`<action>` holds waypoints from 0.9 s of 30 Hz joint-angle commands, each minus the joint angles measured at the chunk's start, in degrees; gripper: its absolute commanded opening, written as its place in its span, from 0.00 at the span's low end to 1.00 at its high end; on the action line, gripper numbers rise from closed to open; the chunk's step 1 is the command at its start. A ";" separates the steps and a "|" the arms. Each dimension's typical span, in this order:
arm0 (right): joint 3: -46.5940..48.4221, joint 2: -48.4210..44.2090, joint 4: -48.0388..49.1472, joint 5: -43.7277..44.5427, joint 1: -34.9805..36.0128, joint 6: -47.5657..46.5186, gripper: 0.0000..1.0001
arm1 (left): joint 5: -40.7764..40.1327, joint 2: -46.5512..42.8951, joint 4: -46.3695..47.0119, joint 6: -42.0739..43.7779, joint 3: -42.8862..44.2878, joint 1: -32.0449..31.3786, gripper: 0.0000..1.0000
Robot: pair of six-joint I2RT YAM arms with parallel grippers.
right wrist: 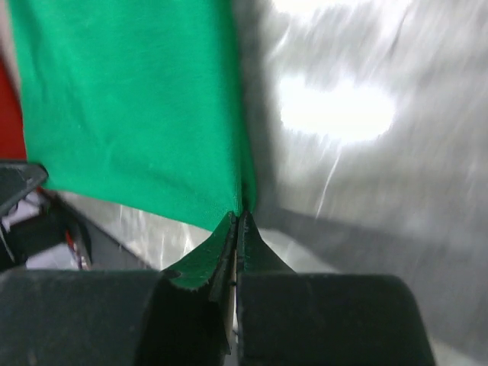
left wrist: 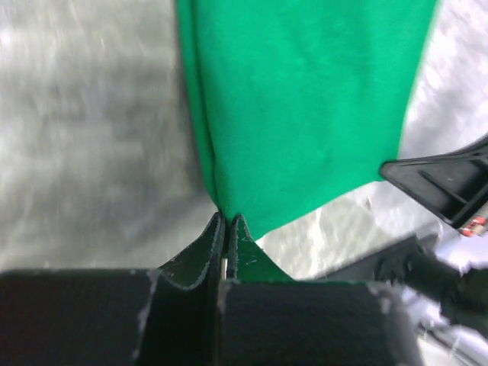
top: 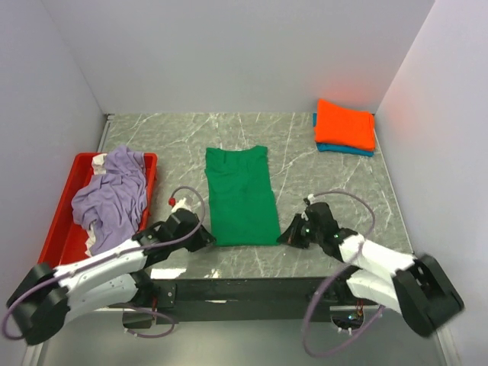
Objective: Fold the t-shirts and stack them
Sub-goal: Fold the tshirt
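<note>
A bright green t-shirt (top: 240,194) lies folded into a long strip in the middle of the marble table. My left gripper (top: 207,238) is shut on its near left corner; in the left wrist view the green t-shirt (left wrist: 305,99) runs away from the pinched left gripper (left wrist: 227,219). At the near right corner my right gripper (top: 285,236) is shut on the cloth too, and the right wrist view shows the green t-shirt (right wrist: 130,99) meeting the closed right gripper (right wrist: 238,217). An orange t-shirt (top: 345,124) sits folded on a blue t-shirt (top: 347,149) at the back right. The lavender t-shirt (top: 113,197) is crumpled.
A red plastic tray (top: 58,226) at the left holds the lavender shirt. White walls close in the table (top: 335,183) on three sides. A black edge runs along the front between the arm bases.
</note>
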 commanded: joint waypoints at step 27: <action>26.90 -3.87 -24.48 13.84 3.91 -7.43 0.00 | -6.15 -6.25 -16.09 5.52 16.53 2.88 0.00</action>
